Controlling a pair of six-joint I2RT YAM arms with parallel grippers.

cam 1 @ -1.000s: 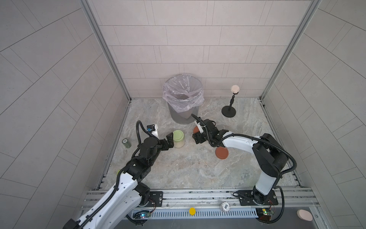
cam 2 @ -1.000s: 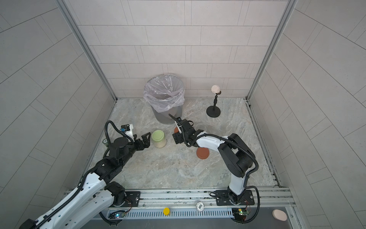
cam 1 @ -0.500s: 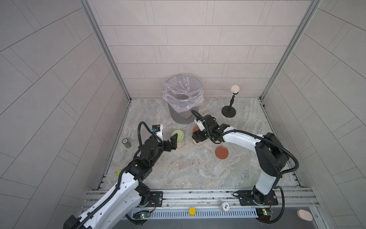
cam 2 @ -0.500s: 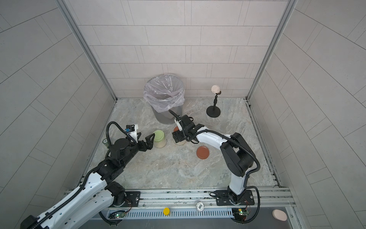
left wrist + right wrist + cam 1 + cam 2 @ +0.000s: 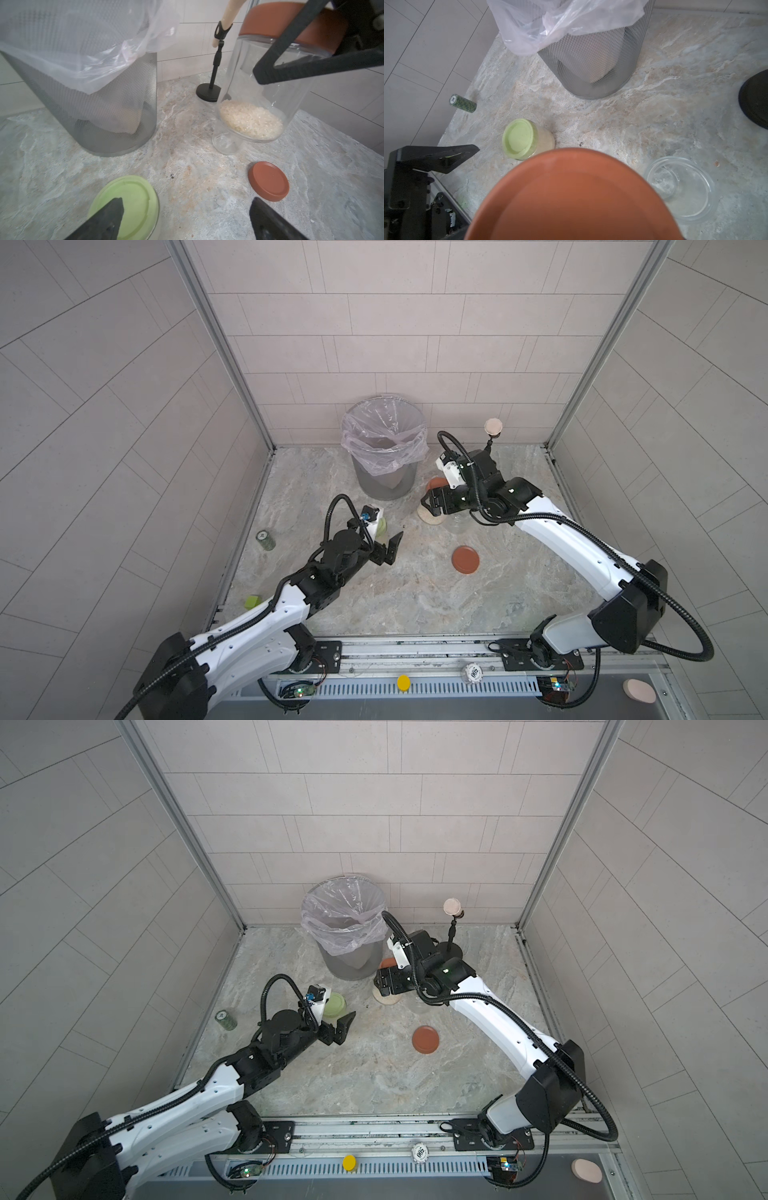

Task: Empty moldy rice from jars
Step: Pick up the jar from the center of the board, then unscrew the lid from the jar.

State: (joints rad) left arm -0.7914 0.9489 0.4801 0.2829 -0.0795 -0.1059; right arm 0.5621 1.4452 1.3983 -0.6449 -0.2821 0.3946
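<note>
My right gripper [image 5: 432, 506] is shut on a clear jar [image 5: 266, 83] with a rust-red lid [image 5: 571, 197], gripping it just below the lid. The jar hangs tilted above the floor beside the bin, and moldy rice [image 5: 251, 120] lies in its base. A lidless empty jar [image 5: 457, 523] stands under it, with a loose rust-red lid [image 5: 466, 559] nearby. The green-lidded jar [image 5: 334, 1004] holds rice and stands by my left gripper [image 5: 187, 207]. That gripper is open and holds nothing, with one finger over the green lid [image 5: 128, 199].
The grey mesh bin [image 5: 384, 448] with a clear liner stands at the back wall. A black stand with a pale ball [image 5: 493, 427] rises behind my right arm. A dark green can [image 5: 265, 540] and a green block [image 5: 252, 601] lie along the left wall.
My right gripper has lifted the red-lidded jar up and back, closer to the bin. My left gripper has advanced rightward over the green-lidded jar, still open.
</note>
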